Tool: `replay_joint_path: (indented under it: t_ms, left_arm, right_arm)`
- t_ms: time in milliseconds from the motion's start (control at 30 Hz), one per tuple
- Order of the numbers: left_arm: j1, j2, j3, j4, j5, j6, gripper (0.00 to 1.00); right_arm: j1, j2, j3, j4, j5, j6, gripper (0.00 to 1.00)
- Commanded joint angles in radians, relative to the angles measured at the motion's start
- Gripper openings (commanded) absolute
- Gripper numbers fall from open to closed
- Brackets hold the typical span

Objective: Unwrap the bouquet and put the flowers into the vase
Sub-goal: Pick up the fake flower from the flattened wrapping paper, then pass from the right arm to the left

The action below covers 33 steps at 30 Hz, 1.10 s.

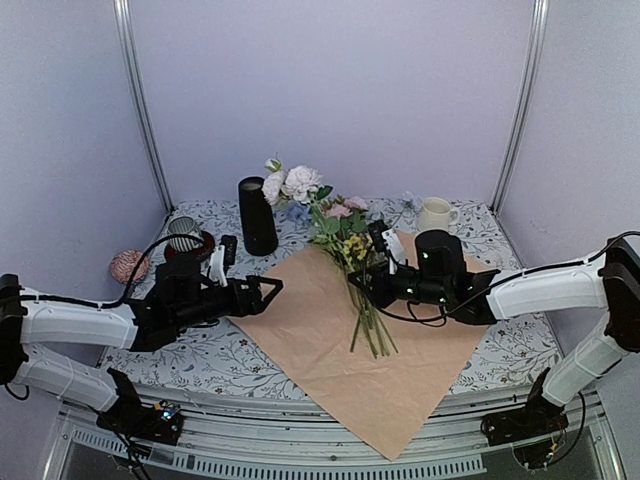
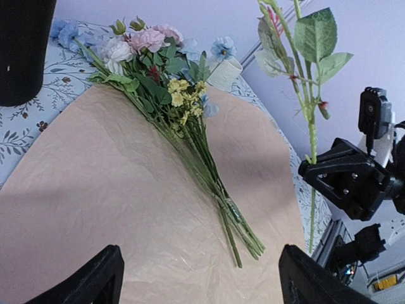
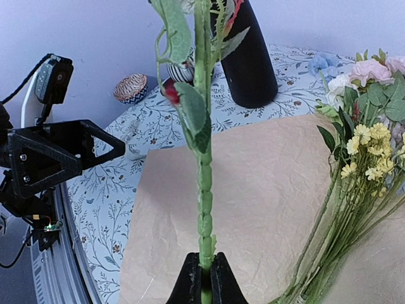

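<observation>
While reading from the left: left gripper (image 1: pixel 262 289) splayed wide, grasping nothing, raised above the table by the left corner of the paper (image 1: pixel 330 350). Just behind it, vase (image 1: pixel 257 216) upright on the patterned table (image 1: pixel 520 345), beside the paper's far-left edge. Paper unfolded flat, tan side up, one corner drooping over the near table edge. On it, flowers (image 1: pixel 358 262) in a loose bundle, right of the vase and apart from it. Above the bundle, one stem (image 3: pixel 204 183) lifted clear, pinched between the clenched fingers of the right gripper (image 3: pixel 205 265). Cream mug (image 1: pixel 435 213) at the far back right.

Risks, as judged:
- Narrow, tall vase: easily tipped by a sideways nudge from stem, leaves or knuckles during the approach.
- Thin pinch on a slim stem: likely to swivel or slide if a leaf catches the rim.
- Cut end hanging below the fingers: could miss the mouth and butt the wall instead.
- Low sweep toward the vase: may drag blooms of the bundle along.

Axes:
- Held stem: roughly upright, leaves and bloom end up, cut end down; looks to lean toward the vase in the top view.
- Bundle: long axis diagonal, heads toward the back-left near the vase, stem ends fanned toward the near-right.
</observation>
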Motion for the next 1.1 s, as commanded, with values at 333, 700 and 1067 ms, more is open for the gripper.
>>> replay_joint_path:
  t_ms: [333,700,1067]
  left_arm:
    - [-0.137,0.086,0.086,0.398,0.116,0.048,0.83]
    - [-0.145,0.164,0.192,0.505,0.235,0.023,0.69]
    - [-0.145,0.186,0.219,0.523,0.281,0.019,0.57]
  right_arm:
    - [0.064,-0.115,-0.014,0.129,-0.102,0.066,0.04]
    - [0.154,-0.162,-0.009,0.177,-0.075,0.066,0.04]
    - [0.167,-0.134,0.02,0.171,-0.106,0.051,0.05]
